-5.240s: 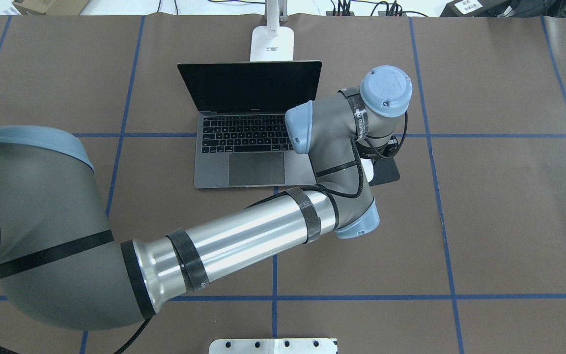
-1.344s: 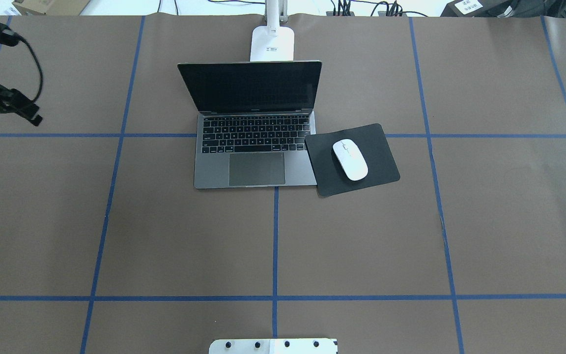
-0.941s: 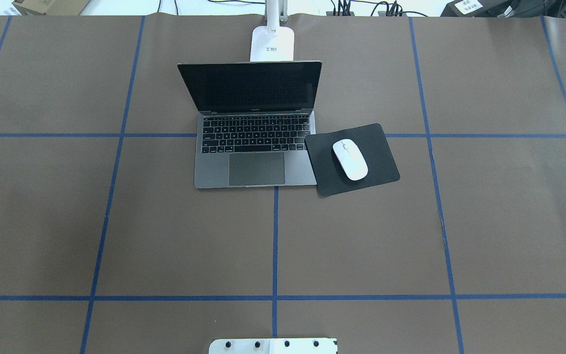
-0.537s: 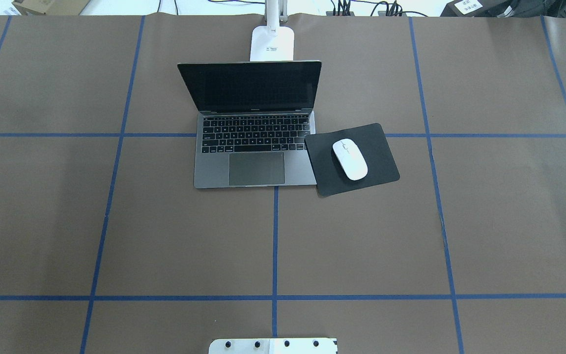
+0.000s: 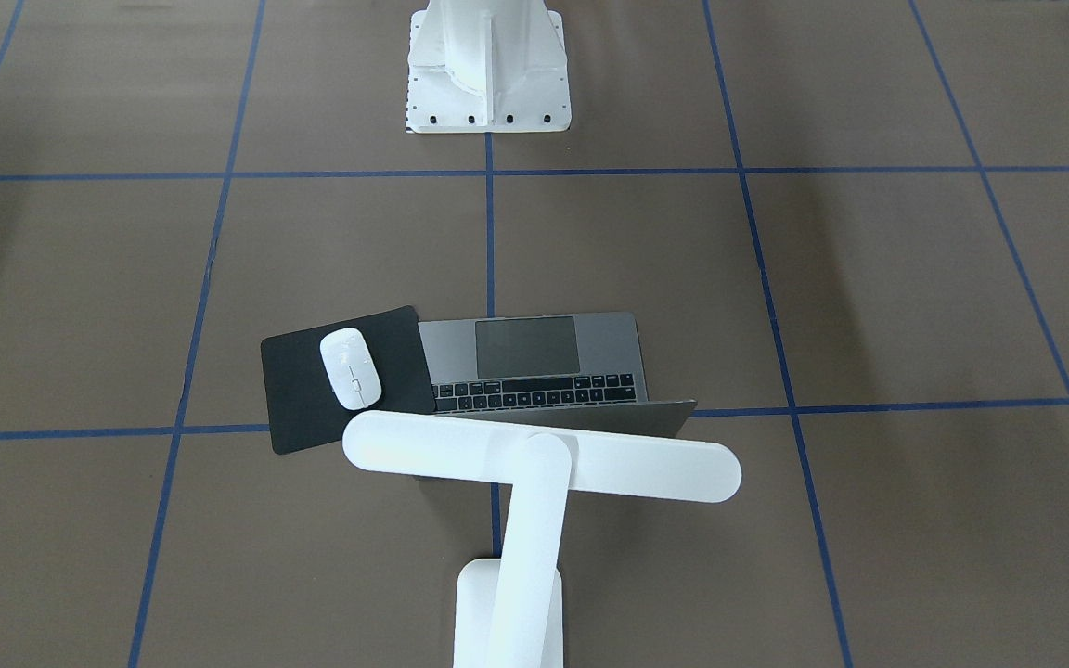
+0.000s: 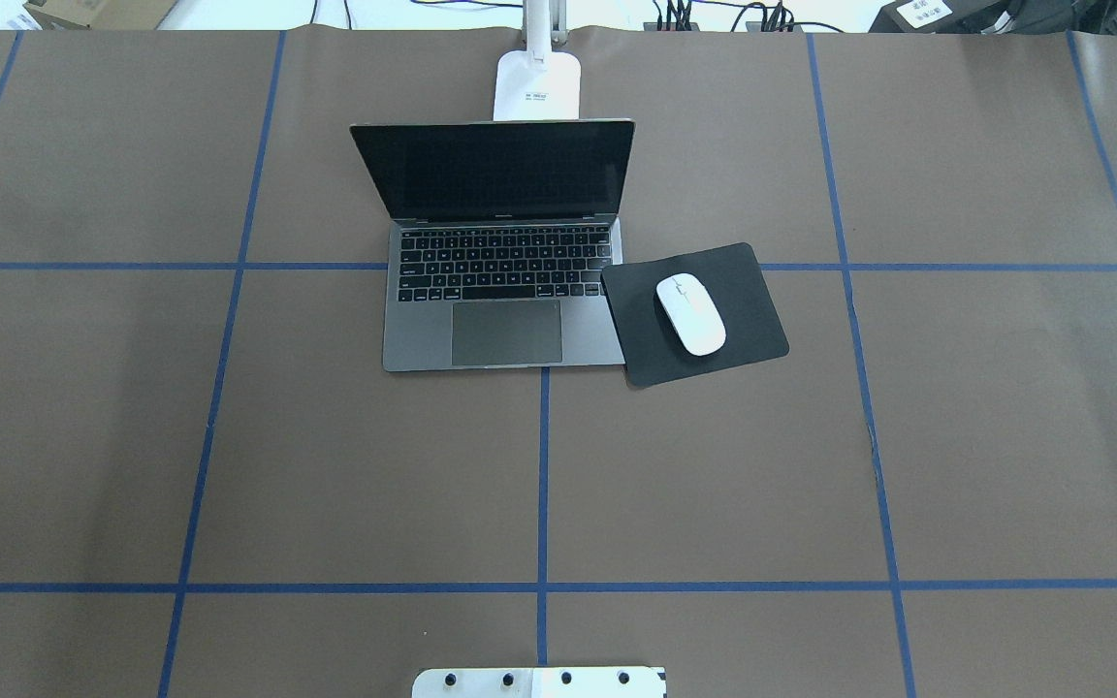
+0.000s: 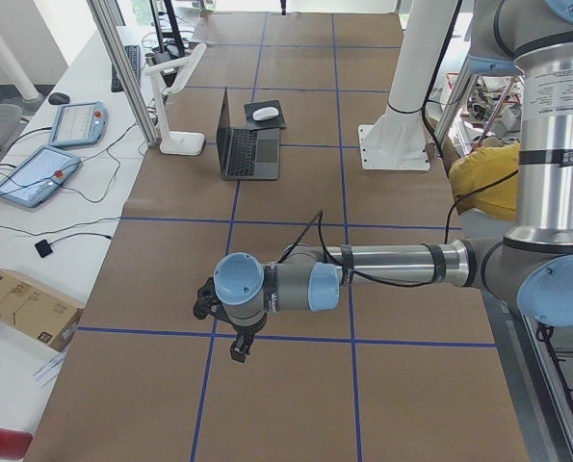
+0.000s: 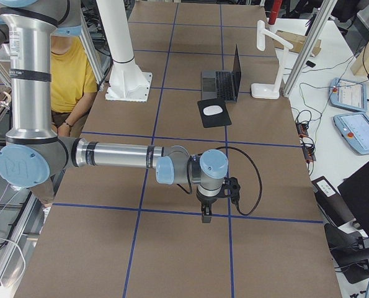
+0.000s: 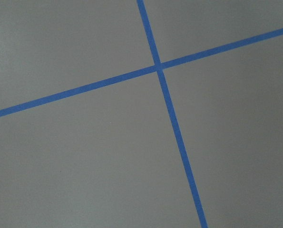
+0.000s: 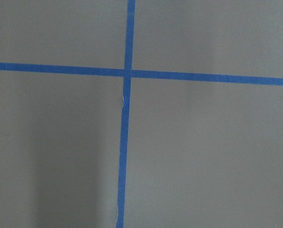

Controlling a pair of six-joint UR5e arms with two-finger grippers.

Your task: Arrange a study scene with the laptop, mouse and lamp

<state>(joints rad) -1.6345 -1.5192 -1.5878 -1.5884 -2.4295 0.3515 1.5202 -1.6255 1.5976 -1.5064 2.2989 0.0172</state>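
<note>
Laptop: I see the laptop [image 6: 505, 291] standing open at the far middle of the table [image 6: 326, 465], screen dark, keyboard towards the robot.
Mouse: the mouse [image 6: 690, 314] lies on the black mat [image 6: 748, 339], whose edge touches the laptop's right side.
Lamp: the lamp [image 5: 534, 459] stands just behind the laptop, its light bar over the lid's top edge.
Left gripper: the left gripper [image 7: 238, 345] points down over the table, well apart from the laptop; it is open.
Right gripper: the right gripper [image 8: 206, 213] hangs likewise at the opposite end; it is open too.
Wrist cameras: I see only blue tape [image 9: 158, 66] crossing on brown cover.
</note>
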